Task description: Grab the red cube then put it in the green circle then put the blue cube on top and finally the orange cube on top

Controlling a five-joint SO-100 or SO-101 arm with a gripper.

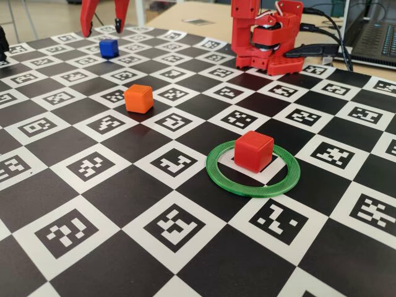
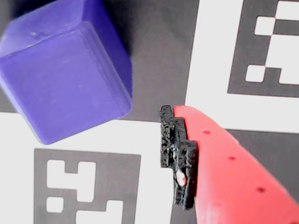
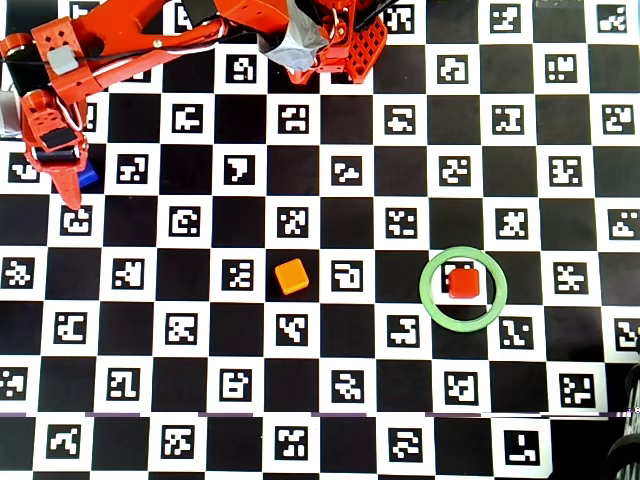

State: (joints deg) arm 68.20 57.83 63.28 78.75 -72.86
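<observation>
At the upper left of the fixed view, the claw (image 1: 104,28) hangs open and empty above the blue cube (image 1: 109,48). Red cube (image 1: 253,151) sits inside the green circle (image 1: 253,180), so I judge the blue pick is in hand; next, the claw must lower around it and close.

Bright, even light — soft shadows, wrist view close and slightly blurred.

This looks like a robotics lab or workshop bench. The table is covered by a checkerboard mat (image 1: 185,204) printed with fiducial markers, the sort used for camera calibration, and a red 3D-printed arm base (image 1: 266,37) stands on it. A laptop (image 1: 371,37) with cables (image 1: 328,31) sits behind on a wooden desk.
</observation>
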